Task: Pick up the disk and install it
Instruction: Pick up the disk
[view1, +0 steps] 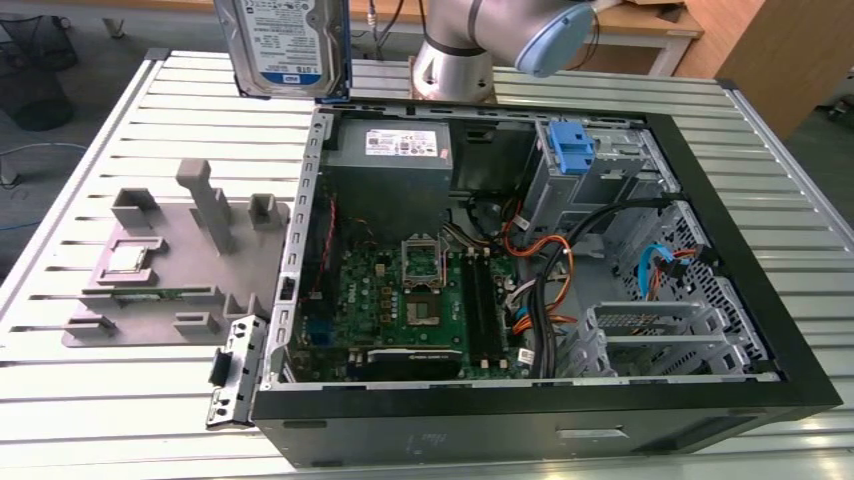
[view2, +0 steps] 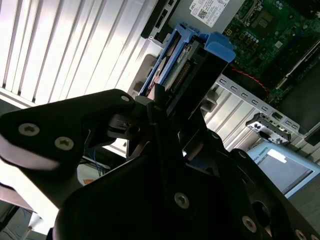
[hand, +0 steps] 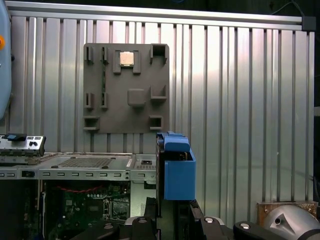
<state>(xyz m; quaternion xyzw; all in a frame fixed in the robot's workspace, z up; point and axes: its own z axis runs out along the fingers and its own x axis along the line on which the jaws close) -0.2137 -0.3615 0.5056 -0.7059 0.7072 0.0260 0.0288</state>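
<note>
Hand: the black hand (view2: 175, 117) is clamped on the edges of the silver rectangular disk (view1: 284, 45) with blue plastic rails.
Disk: held aloft and on edge, likely to clear the case wall.
Case: the open black computer case (view1: 467, 425) lies on the ribbed metal desk (view1: 107, 400) below the hand, its side off so the bays can be reached.
</note>
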